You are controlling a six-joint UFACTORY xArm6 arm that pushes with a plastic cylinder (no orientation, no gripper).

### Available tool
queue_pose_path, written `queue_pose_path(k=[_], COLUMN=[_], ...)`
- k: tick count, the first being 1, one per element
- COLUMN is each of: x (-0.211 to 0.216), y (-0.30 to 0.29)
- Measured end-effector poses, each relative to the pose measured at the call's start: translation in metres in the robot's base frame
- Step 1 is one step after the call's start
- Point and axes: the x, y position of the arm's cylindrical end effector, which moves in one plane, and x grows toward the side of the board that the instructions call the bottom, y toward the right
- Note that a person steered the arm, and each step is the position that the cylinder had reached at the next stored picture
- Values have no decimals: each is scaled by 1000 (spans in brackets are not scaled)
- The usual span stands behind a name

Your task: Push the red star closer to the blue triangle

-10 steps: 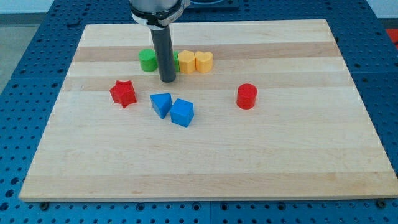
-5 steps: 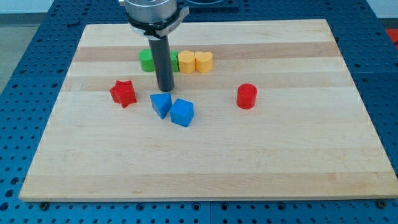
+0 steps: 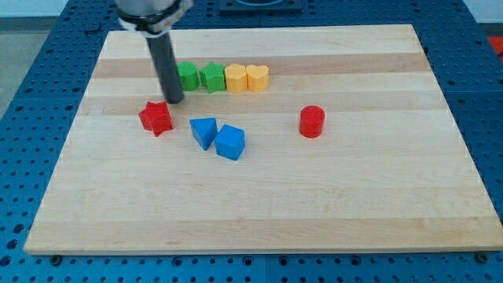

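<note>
In the camera view, a pale wooden board [image 3: 259, 212] lies on a blue perforated table [image 3: 39, 79], and the dark rod comes down from the view's top left so that my tip [image 3: 174, 101] rests on the board just above and to the right of the red star [image 3: 156, 118], close beside it; whether the two touch cannot be told. There is no claw here, only the plain rod, so nothing is gripped or held. The red star sits toward the view's left side of the board, and the blue triangle [image 3: 203, 131] lies near it on the right, with a strip of bare wood between them. A blue cube [image 3: 230, 142] sits against the triangle's lower right side. Above these, toward the view's top, four blocks stand in a row, each just beside the next: a green block [image 3: 188, 76] of unclear shape, partly behind the rod, a green star [image 3: 211, 77], a yellow block [image 3: 236, 79] and a yellow heart [image 3: 258, 77]. A red cylinder [image 3: 312, 122] stands alone, well apart on the view's right.
</note>
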Motion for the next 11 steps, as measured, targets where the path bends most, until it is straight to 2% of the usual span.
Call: queue_pose_path(k=[2,3,5,9,10,11], x=[22,41,44,59,65,81], y=[-58,-62,-54,6,13,-8])
